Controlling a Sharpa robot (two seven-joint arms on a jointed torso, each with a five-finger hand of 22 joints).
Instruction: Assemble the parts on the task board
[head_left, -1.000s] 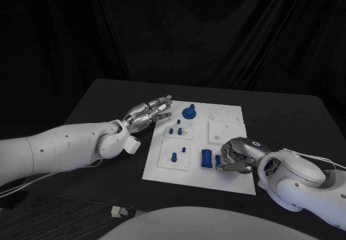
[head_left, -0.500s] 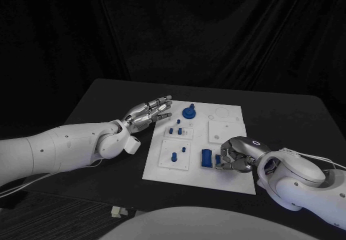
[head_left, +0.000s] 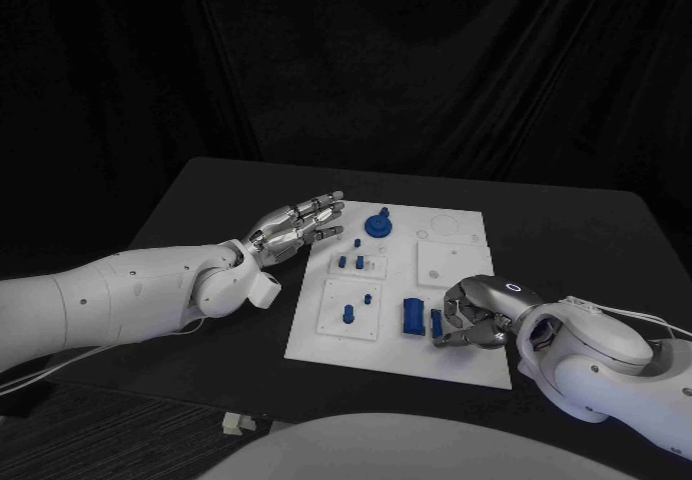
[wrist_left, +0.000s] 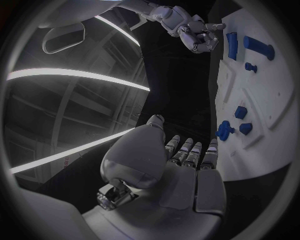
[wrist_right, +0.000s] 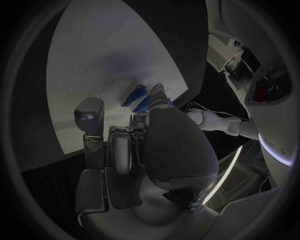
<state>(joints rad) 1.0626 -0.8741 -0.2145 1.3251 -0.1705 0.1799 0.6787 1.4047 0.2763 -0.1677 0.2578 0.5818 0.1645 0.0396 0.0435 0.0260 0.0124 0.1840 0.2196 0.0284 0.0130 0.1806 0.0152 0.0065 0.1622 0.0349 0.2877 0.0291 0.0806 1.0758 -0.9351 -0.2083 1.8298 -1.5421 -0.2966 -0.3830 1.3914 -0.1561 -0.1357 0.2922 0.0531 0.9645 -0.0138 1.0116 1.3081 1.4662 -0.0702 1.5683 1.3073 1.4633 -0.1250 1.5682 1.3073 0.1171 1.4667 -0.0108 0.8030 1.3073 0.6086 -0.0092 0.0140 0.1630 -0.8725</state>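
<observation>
Several small blue parts (head_left: 413, 318) on white task board (head_left: 462, 365), right robot hand (head_left: 473, 318) curled beside them, grasp unclear, left robot hand (head_left: 296, 227) spread, empty

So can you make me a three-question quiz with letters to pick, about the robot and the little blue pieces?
1. Where is the left robot hand?
A. by the task board's left far edge
B. off the table's near edge
C. under the board

2. What colour are the parts?
A. red
B. blue
C. green

3. What is the left robot hand doing?
A. squeezing a part
B. making a fist
C. holding nothing, fingers spread

Answers:
1 A, the head view shows it beside the board's far left edge.
2 B, every piece on the white board is blue.
3 C, its fingers are stretched out and bare.
</observation>
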